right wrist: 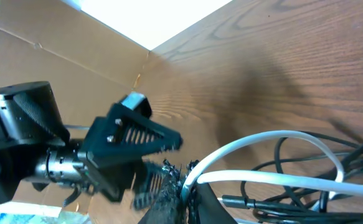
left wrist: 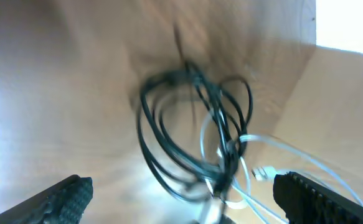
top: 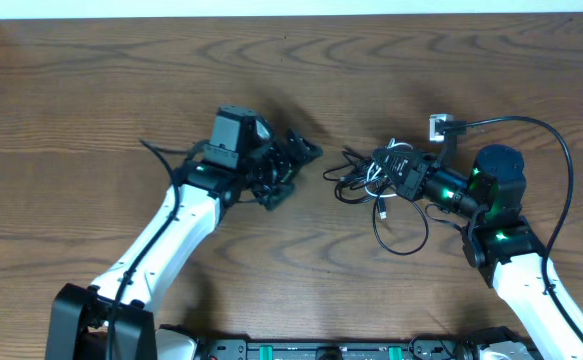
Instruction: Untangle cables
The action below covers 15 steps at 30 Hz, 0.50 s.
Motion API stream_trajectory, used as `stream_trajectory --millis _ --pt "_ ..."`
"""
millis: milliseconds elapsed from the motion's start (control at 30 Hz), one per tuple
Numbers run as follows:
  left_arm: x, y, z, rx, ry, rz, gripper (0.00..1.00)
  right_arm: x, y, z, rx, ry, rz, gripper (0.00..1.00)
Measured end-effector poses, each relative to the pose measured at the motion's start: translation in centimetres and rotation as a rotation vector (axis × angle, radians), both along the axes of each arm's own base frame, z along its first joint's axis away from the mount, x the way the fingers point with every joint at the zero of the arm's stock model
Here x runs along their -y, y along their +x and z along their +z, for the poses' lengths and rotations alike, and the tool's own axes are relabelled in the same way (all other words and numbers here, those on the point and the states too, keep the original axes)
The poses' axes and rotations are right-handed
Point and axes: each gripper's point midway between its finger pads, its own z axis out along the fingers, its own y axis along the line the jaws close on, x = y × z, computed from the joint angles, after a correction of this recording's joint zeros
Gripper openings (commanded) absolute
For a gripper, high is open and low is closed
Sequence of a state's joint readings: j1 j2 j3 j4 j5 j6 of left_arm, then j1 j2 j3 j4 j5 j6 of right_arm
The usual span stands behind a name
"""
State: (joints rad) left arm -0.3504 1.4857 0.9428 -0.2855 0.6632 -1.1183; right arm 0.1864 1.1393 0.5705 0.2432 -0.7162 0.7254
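Observation:
The cables lie in one knot between the two arms: black cords (top: pixel 356 180) looped over each other, with a white cord (top: pixel 375 176) threaded through. One black loop (top: pixel 403 238) trails toward the front. My left gripper (top: pixel 301 172) stands wide open just left of the knot, touching nothing. In its wrist view the black cords (left wrist: pixel 187 118) and the white cord (left wrist: pixel 262 146) lie ahead, between the spread fingers (left wrist: pixel 63 199). My right gripper (right wrist: pixel 187 186) is shut on the white cord (right wrist: pixel 281 140) at the knot's right side (top: pixel 393 170).
A thick black wire (top: pixel 561 150) arcs from the right wrist camera to the right arm. The wooden table (top: pixel 91 80) ends at a cardboard wall (right wrist: pixel 63 50) at the far left. The left gripper (right wrist: pixel 131 140) faces the right wrist camera.

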Motion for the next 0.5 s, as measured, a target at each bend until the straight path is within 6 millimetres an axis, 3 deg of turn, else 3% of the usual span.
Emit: stream_trajectory --millis 133,300,400,500 --pt "2.5 -2.1 0.0 -0.132 -0.048 0.023 0.99 0.0 0.0 0.0 0.003 -0.003 -0.002 0.01" --pt "3.7 -5.6 -2.0 -0.395 -0.013 0.117 0.99 0.0 0.0 0.0 0.002 -0.003 -0.002 0.01" --pt "4.0 -5.9 -3.5 -0.524 -0.003 0.229 0.99 0.0 0.0 0.0 0.002 -0.003 -0.001 0.01" --pt "4.9 -5.0 -4.5 -0.586 -0.039 0.324 1.0 0.0 0.0 -0.1 0.0 -0.003 -0.001 0.01"
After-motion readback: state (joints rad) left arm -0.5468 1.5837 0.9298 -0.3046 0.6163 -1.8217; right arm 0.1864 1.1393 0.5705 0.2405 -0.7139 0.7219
